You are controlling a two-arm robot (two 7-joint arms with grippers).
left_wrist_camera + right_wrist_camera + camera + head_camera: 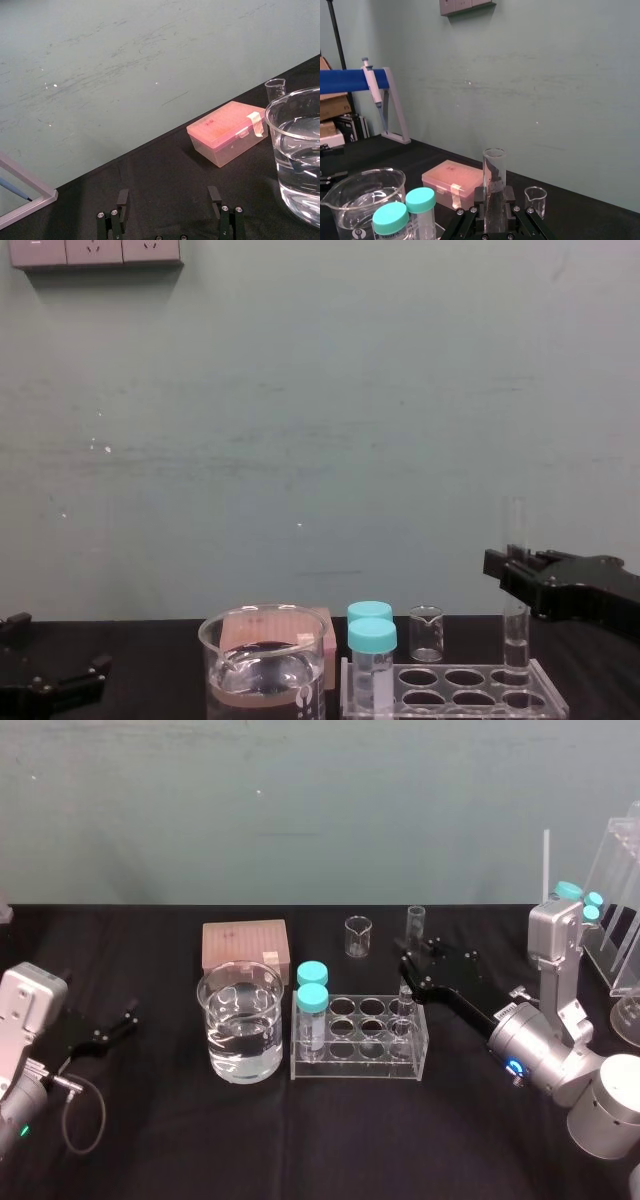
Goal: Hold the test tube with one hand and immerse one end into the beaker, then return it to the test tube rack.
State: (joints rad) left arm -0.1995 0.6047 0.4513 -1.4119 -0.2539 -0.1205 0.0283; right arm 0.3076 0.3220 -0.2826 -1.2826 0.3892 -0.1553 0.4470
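The tabletop (150,1140) carries everything, and I take the rack (350,1072) as my mark. The beaker (240,1035) stands just left of the rack, part-filled with clear liquid. I judge it sits that close so the carry over is short. Two teal-capped vials (312,1002) stand at the rack's left end.

My left hand (169,197) lies well to the left of the rack, beyond the beaker, fingers wide and empty. I judge it parked, since one hand is enough for this job.

My right hand (514,578) reaches in from the rack's right and is closed on the tube (515,525) about mid-height, which leaves the lower end free for dipping. The tube stands upright at the rack's far right corner. Its bottom is at a hole there, and I cannot tell whether it is lifted clear.
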